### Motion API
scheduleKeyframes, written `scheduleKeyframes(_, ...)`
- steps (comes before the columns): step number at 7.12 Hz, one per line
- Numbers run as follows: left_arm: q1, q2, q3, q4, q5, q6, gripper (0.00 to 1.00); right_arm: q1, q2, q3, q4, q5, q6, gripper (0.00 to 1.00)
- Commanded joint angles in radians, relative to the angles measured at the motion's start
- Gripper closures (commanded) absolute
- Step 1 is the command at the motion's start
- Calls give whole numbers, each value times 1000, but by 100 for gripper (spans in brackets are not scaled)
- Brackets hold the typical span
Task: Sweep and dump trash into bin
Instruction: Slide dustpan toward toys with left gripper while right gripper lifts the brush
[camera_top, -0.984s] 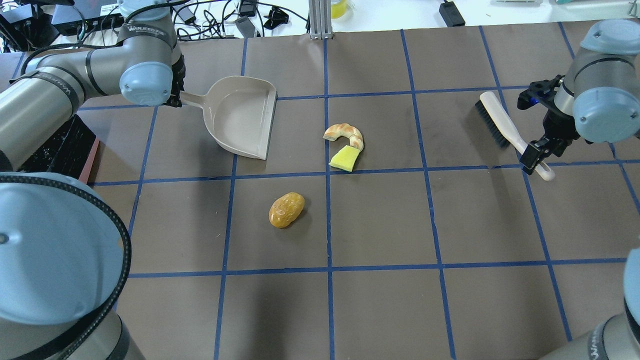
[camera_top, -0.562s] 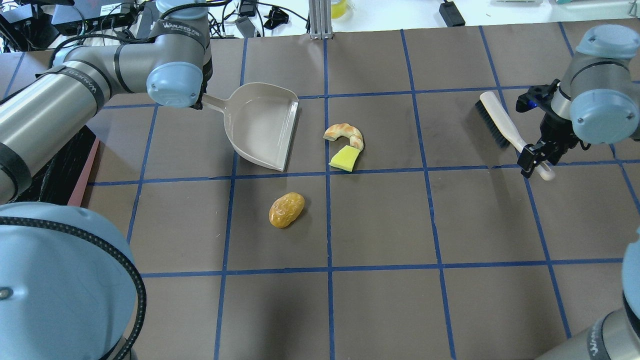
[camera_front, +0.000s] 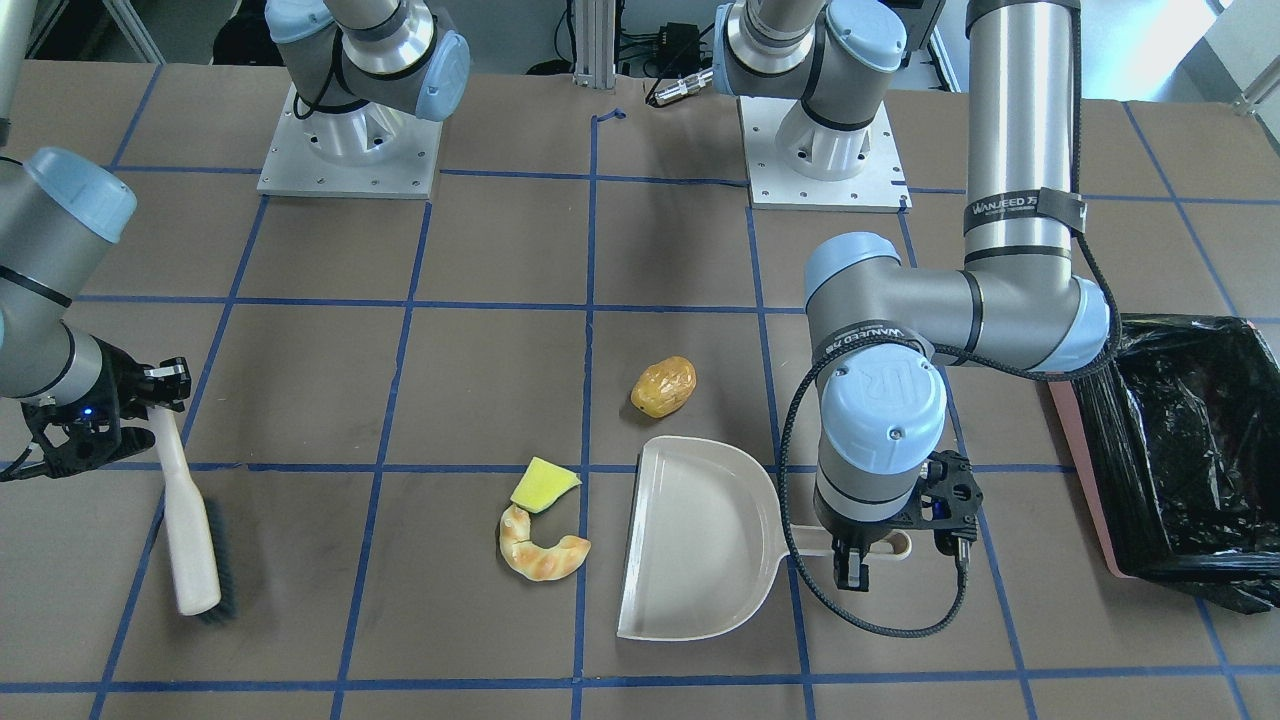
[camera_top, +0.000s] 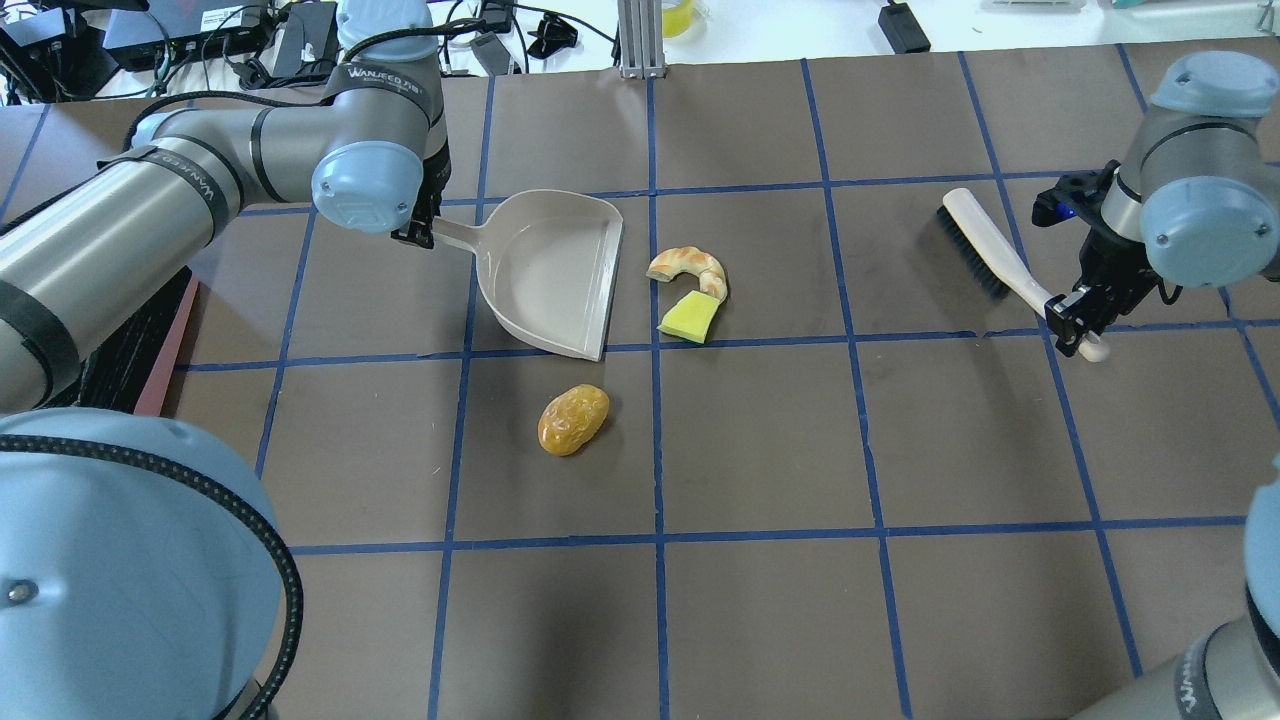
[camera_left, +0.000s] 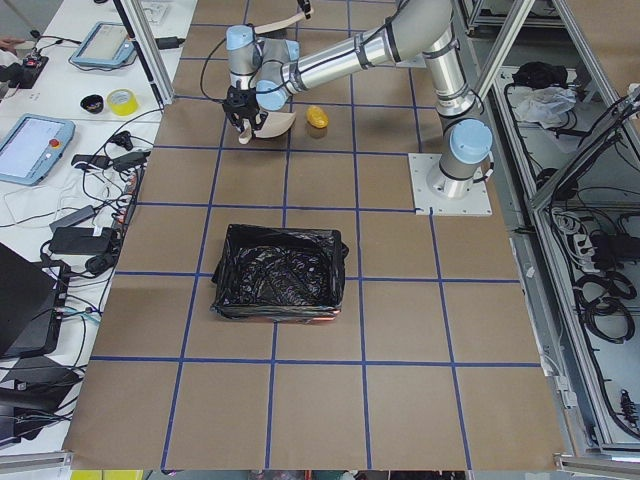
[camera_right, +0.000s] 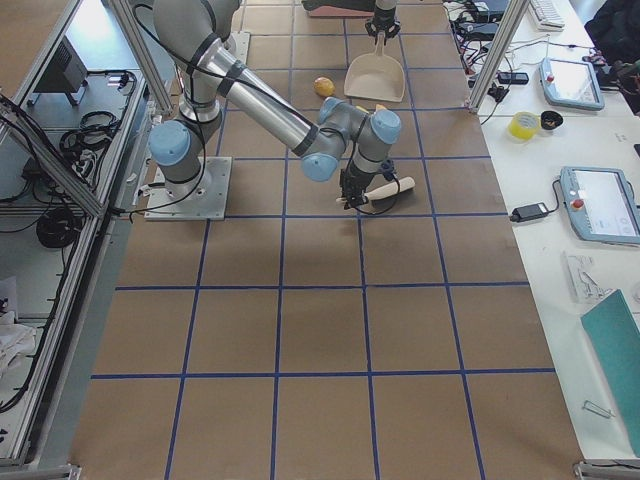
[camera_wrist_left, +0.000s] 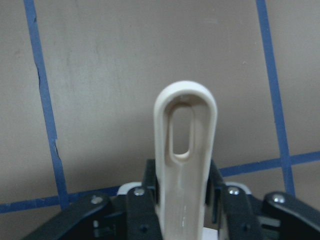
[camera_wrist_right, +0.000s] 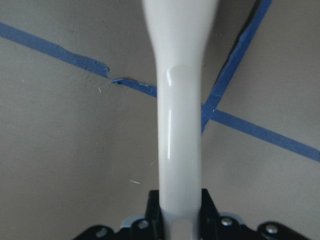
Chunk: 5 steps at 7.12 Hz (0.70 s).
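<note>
The trash lies mid-table: a golden-brown potato lump (camera_top: 573, 420), a tan croissant (camera_top: 688, 268) and a yellow sponge wedge (camera_top: 688, 319) touching it. My left gripper (camera_top: 425, 232) is shut on the handle (camera_wrist_left: 185, 150) of the beige dustpan (camera_top: 550, 275), whose open lip sits just left of the croissant and sponge. My right gripper (camera_top: 1078, 318) is shut on the handle (camera_wrist_right: 179, 125) of the beige brush (camera_top: 985, 250), far right of the trash. The pink bin with its black bag (camera_front: 1180, 450) stands at the table's left end.
The two arm bases (camera_front: 820, 150) are mounted on the robot's side of the table. Cables and devices (camera_top: 480, 40) lie beyond the far edge. Blue tape lines grid the brown table (camera_top: 760, 450).
My left arm has slid the dustpan to the right, close to the croissant and sponge. My right gripper has shifted the brush slightly left. The trash has not moved.
</note>
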Motion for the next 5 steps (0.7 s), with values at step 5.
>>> scheduleKeyframes(5, -1, -1, 3, -5, 16, -2, 100, 176, -95, -6, 163, 81, 392, 98)
